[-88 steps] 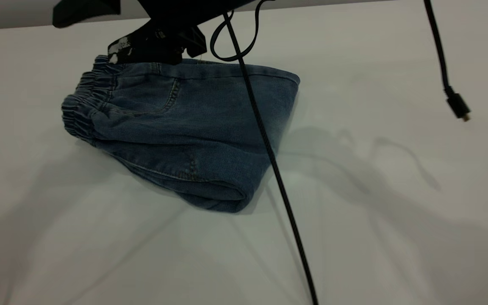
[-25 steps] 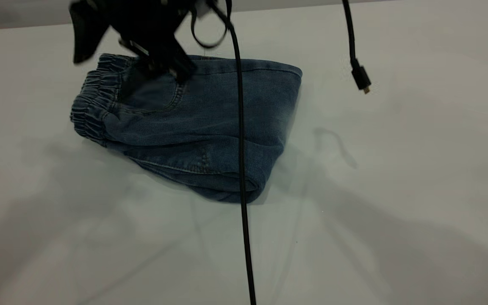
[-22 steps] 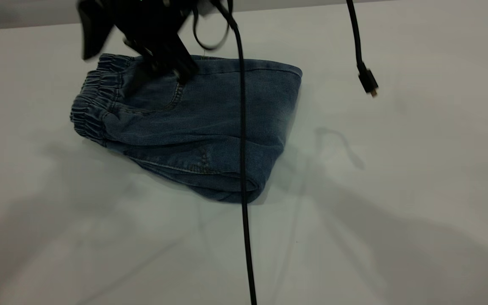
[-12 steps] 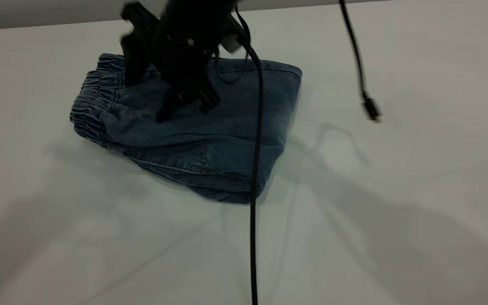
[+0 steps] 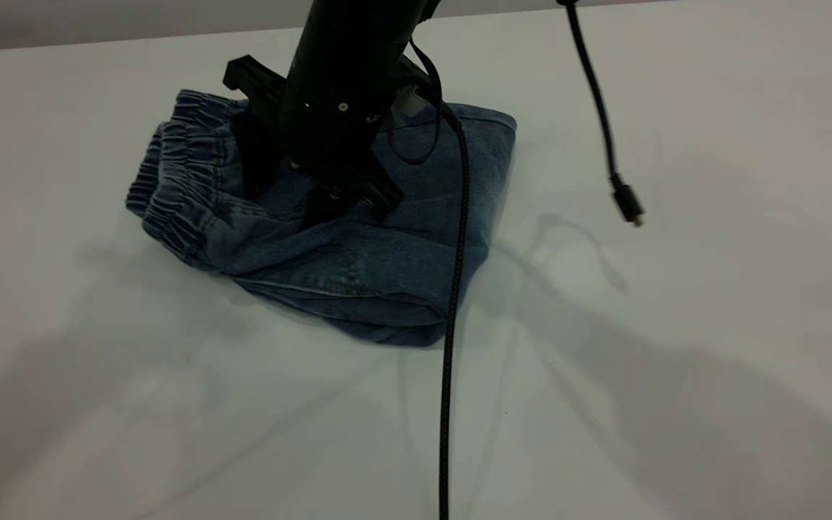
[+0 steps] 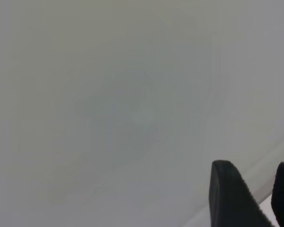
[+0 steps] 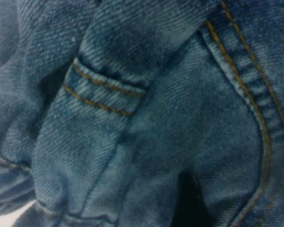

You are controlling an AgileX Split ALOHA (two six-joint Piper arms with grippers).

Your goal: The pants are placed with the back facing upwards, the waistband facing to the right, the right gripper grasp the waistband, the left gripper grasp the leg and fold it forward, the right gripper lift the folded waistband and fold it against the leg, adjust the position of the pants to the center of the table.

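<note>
The white table [image 5: 676, 404] bore the folded denim pants [image 5: 387, 267] left of centre. Folding looked done, leaving repositioning. The right gripper [image 5: 315, 198] gripped them, jaws closed on the cloth; the next move called for dragging them centreward.

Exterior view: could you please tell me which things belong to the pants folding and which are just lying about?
Job in hand:
pants
right gripper, on the pants
left gripper, held high out of view

Lying about:
long cable crossing the pants
plug cable dangling at the right
</note>
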